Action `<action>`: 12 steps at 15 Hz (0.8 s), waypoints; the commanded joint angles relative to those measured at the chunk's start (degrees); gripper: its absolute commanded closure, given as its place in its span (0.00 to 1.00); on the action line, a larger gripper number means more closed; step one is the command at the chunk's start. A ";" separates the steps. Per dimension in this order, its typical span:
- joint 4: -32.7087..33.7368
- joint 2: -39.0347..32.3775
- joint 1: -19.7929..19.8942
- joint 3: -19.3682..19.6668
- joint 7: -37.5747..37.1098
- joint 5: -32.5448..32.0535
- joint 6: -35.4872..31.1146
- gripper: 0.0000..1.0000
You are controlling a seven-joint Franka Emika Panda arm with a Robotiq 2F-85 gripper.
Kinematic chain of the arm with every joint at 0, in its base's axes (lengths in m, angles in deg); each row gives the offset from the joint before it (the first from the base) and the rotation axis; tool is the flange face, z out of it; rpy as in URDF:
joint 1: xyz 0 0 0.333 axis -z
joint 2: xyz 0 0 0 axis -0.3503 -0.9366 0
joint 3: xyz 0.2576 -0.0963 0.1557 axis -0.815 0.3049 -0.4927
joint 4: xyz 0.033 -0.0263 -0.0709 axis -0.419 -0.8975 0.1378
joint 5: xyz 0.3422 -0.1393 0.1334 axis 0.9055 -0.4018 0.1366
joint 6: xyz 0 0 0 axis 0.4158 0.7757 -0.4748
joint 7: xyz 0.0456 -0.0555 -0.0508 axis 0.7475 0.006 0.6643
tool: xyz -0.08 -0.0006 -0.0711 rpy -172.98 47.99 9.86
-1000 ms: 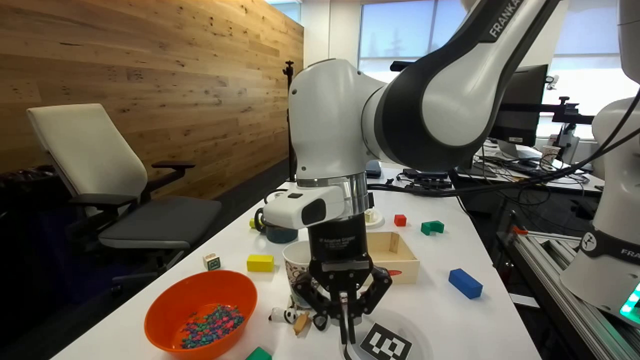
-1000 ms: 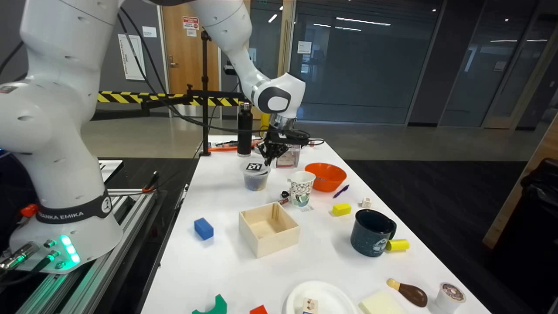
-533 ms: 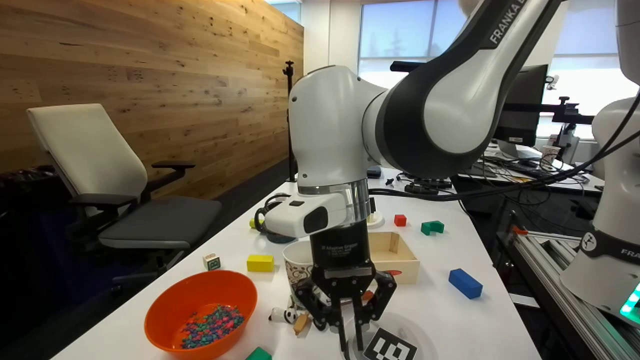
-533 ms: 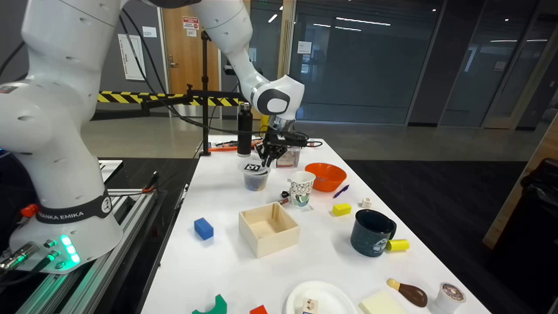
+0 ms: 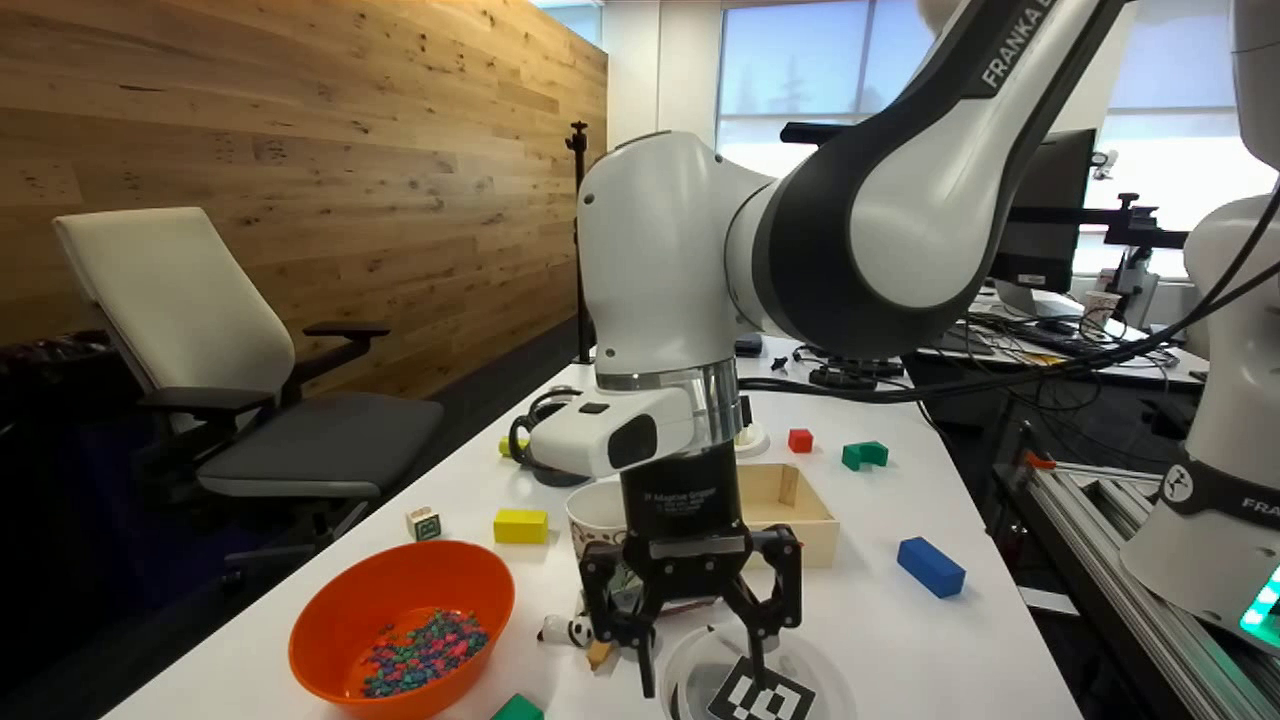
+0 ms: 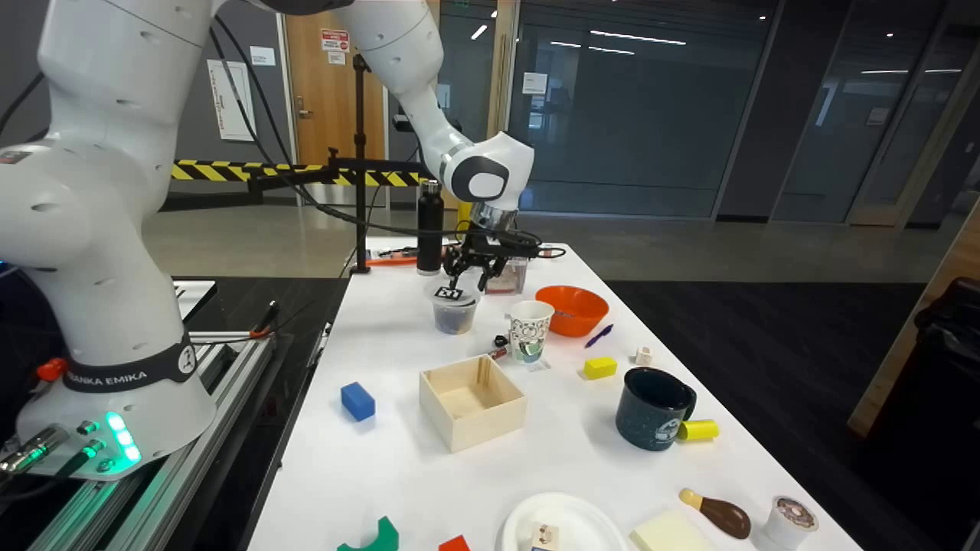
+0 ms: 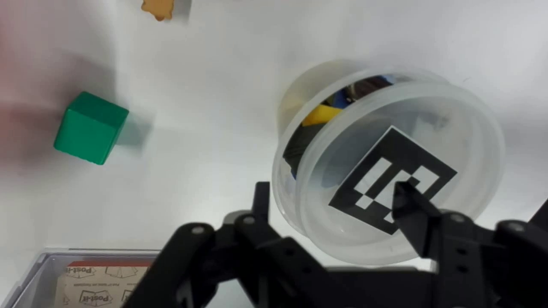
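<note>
My gripper (image 7: 332, 192) is open above a round translucent tub (image 6: 454, 317), holding nothing. The tub's translucent lid (image 7: 466, 141) carries a black-and-white square marker (image 7: 376, 171) and sits off-centre. Past its edge a crescent-shaped gap shows dark, blue and yellow things inside the tub. In the wrist view the left finger (image 7: 261, 201) lies just outside the tub's rim, while the right one overlaps the marker. Whether either fingertip touches the lid, I cannot tell. Both exterior views show the jaws spread, pointing down over the lid.
Near the tub stand a paper cup (image 6: 530, 337), a wooden box (image 6: 490, 428) and an orange bowl (image 5: 335, 610) with coloured bits. A green block (image 7: 87, 134), a clear box (image 7: 47, 273) with Post-it notes and a black bottle (image 6: 430, 229) are also close. A blue block (image 5: 930, 567) lies farther off.
The jaws, together at the lid's edge one second ago, have spread wide. The arm has dipped slightly. Tub and lid have shifted a little, the lid most recently leftward in an exterior view.
</note>
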 commanded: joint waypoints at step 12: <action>-8.29 14.65 -1.84 -0.24 -9.35 1.26 -11.57 0.00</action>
